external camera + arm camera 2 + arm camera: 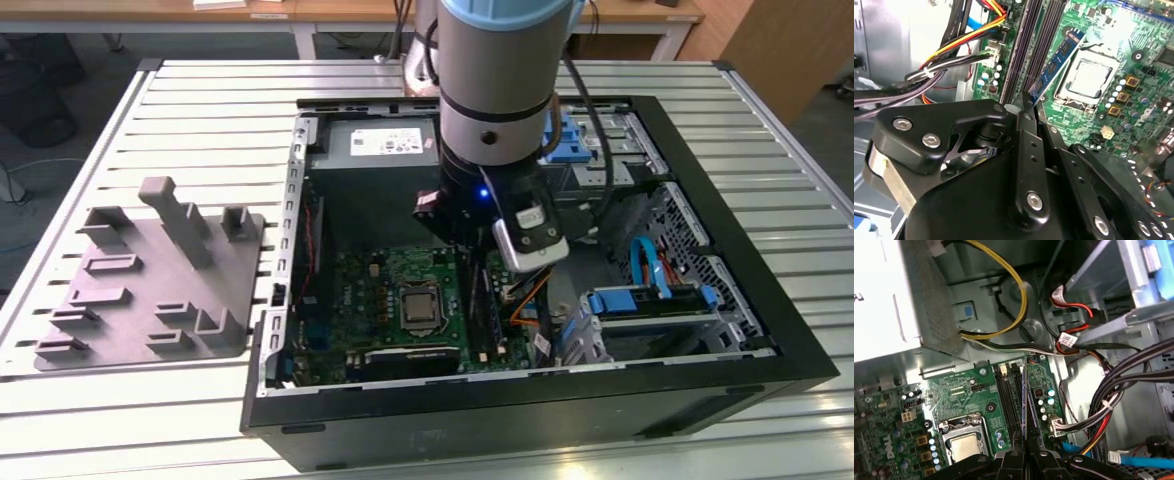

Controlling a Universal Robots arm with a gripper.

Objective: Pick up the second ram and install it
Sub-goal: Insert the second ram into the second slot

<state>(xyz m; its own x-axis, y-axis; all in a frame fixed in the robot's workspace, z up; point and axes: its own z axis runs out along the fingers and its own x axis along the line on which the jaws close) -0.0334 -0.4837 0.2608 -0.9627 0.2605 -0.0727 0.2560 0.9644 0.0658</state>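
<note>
item: my gripper [1026, 455], clamped on second ram [1025, 407]; long axis 12-to-6 in exterior view, parallel to memory slots [1006, 400].

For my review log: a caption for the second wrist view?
Fingers pinch the second ram over the memory slots, beside the processor socket.

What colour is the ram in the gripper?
Blue, with small pale markings; the second ram shows best in the second wrist view.

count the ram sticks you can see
2: the second ram, clamped in the jaws of the gripper, over the memory slots beside the CPU socket. Another sits in a slot.
</note>
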